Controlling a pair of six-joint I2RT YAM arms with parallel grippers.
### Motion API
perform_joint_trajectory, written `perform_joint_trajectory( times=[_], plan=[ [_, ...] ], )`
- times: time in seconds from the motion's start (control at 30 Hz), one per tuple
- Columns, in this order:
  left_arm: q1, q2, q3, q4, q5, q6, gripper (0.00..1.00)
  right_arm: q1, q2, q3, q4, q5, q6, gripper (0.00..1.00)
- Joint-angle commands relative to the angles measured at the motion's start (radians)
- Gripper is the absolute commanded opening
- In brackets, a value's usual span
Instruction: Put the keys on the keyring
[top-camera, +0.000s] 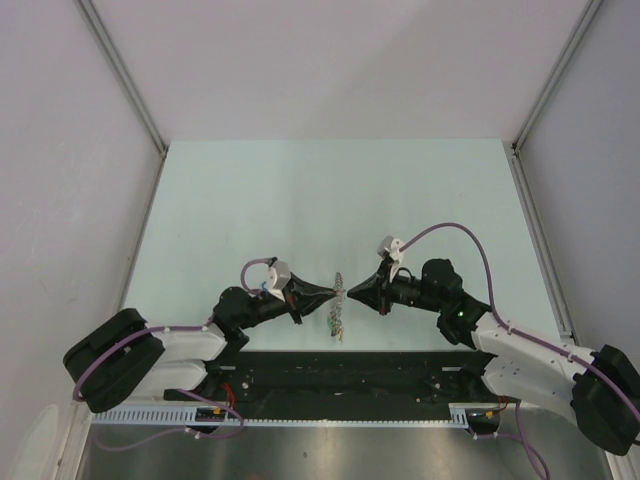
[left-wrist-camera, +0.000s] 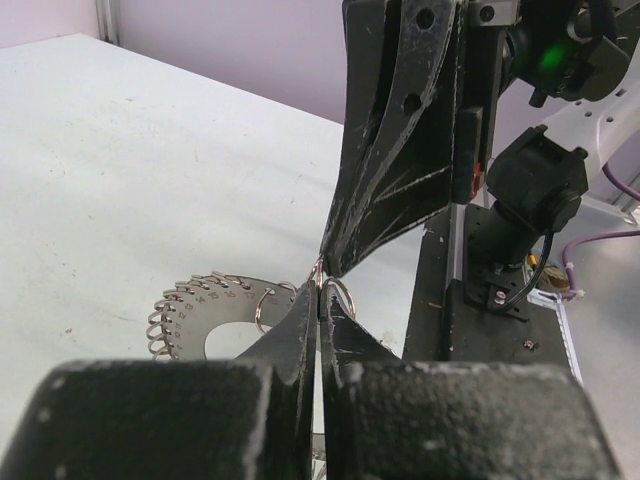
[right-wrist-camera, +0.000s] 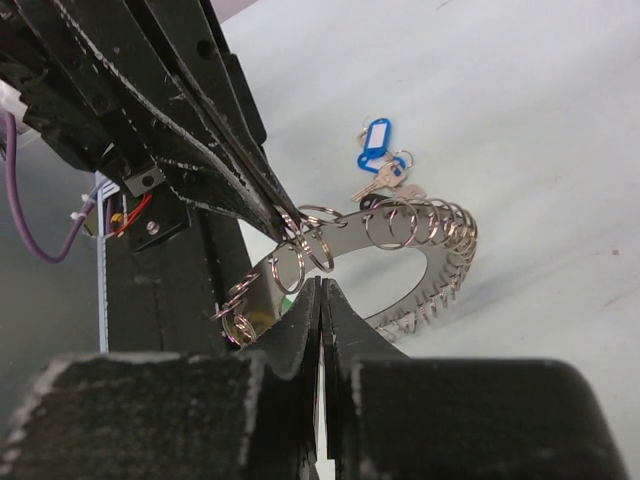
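- We saw the left gripper (top-camera: 328, 294) pressed together, pinching a loop of the keyring (left-wrist-camera: 200, 315).
- The right gripper (top-camera: 351, 291) was shut and empty opposite it.
- Blue-tagged keys (right-wrist-camera: 385, 170) lay beyond on the table (right-wrist-camera: 550, 120).

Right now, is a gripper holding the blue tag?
No, the blue tag lies by itself on the table, out beyond the keyring.

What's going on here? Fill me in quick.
Both arms meet mid-table at the keyring. The left arm has its jaws shut on its fringed edge, holding it up above the table; the right arm's jaws are shut and empty beside it. The blue-tagged keys lie loose on the table beyond it, not yet threaded on.
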Motion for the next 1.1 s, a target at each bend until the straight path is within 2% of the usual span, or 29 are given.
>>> perform_joint_trajectory(
  times=[0.0, 0.37, 0.6, 0.7, 0.8, 0.87, 1.07],
  plan=[
    [0.006, -0.029, 0.01, 0.23, -0.015, -0.013, 0.0, 0.008, 0.031, 0.003, 0.091, -0.051, 0.006, 0.0],
    [0.006, -0.025, 0.013, 0.229, 0.005, -0.019, 0.0, 0.013, 0.094, 0.03, 0.142, -0.135, -0.012, 0.01],
    [0.006, -0.022, 0.019, 0.229, 0.022, -0.021, 0.0, 0.012, 0.097, 0.05, 0.135, -0.154, -0.044, 0.27],
    [0.006, -0.016, 0.024, 0.229, 0.04, -0.026, 0.0, 0.007, 0.103, 0.061, 0.137, -0.158, -0.052, 0.33],
    [0.006, -0.01, 0.027, 0.236, 0.053, -0.032, 0.01, 0.002, 0.117, 0.068, 0.14, -0.158, -0.057, 0.36],
    [0.006, -0.008, 0.027, 0.247, 0.057, -0.038, 0.01, -0.004, 0.126, 0.073, 0.149, -0.155, -0.055, 0.36],
    [0.006, 0.001, 0.03, 0.27, 0.076, -0.05, 0.0, -0.01, 0.148, 0.075, 0.174, -0.158, -0.052, 0.24]
  ],
)
